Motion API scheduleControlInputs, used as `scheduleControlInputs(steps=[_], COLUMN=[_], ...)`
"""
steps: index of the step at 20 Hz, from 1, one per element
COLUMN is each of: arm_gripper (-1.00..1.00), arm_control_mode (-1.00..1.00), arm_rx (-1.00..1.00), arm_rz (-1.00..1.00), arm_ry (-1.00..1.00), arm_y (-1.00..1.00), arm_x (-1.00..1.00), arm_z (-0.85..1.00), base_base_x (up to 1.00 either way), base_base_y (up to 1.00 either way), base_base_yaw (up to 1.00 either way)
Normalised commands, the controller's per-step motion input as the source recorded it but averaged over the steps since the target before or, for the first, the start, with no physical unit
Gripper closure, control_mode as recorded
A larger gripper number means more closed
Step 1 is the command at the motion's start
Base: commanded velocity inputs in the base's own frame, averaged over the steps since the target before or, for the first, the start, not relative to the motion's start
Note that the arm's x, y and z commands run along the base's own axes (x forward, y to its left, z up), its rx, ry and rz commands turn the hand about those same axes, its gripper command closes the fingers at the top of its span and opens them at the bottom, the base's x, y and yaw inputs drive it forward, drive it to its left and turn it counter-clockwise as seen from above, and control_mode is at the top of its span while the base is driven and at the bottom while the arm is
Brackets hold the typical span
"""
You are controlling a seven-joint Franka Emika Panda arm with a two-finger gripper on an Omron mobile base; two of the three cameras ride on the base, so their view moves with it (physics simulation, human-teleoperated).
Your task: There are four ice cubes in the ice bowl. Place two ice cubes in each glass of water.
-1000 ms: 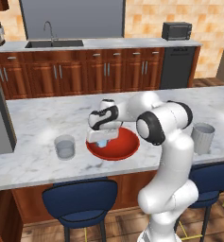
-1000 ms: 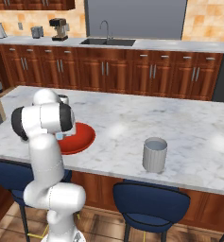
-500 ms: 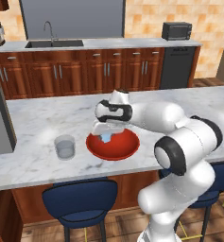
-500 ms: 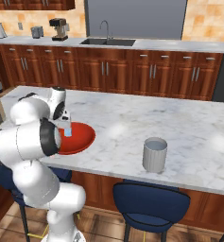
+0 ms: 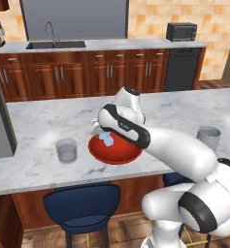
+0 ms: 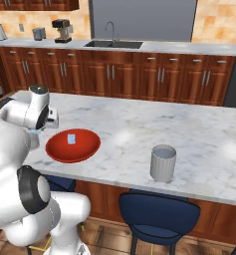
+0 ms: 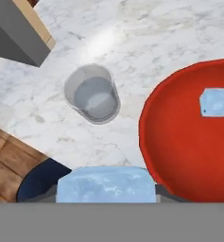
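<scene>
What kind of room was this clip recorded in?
A simulated home kitchen, it seems: a sink with faucet set in a wood-cabinet counter, a microwave and a coffee maker on it, and a marble island with blue stools.

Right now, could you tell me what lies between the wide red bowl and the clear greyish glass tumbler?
Only bare marble counter separates the wide red bowl from the clear greyish glass tumbler, seen in the hand view.

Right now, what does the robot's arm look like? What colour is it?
The arm is smooth, glossy white, built of fat rounded tube sections like a bendy pipe. Dark grey-black rings mark the joints, such as the one near its base. The hand end has a grey cap. No loose cables or writing can be made out.
</scene>
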Motion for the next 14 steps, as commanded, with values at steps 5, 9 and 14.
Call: scheduleControlInputs(steps=[5,9,14], arm_gripper=[1.0,1.0,1.0], arm_control_mode=[-1.0,-1.0,-1.0], arm_rx=[0.0,0.0,-0.01], arm_rz=[-0.04,0.02,0.01], arm_ry=[0.03,0.22,0.23], arm_y=[0.82,0.15,0.08], arm_x=[0.17,0.51,0.44], arm_z=[0.45,0.15,-0.07], base_base_x=[0.0,0.0,0.0], base_base_y=[0.0,0.0,0.0], base_base_yaw=[0.0,0.0,0.0])
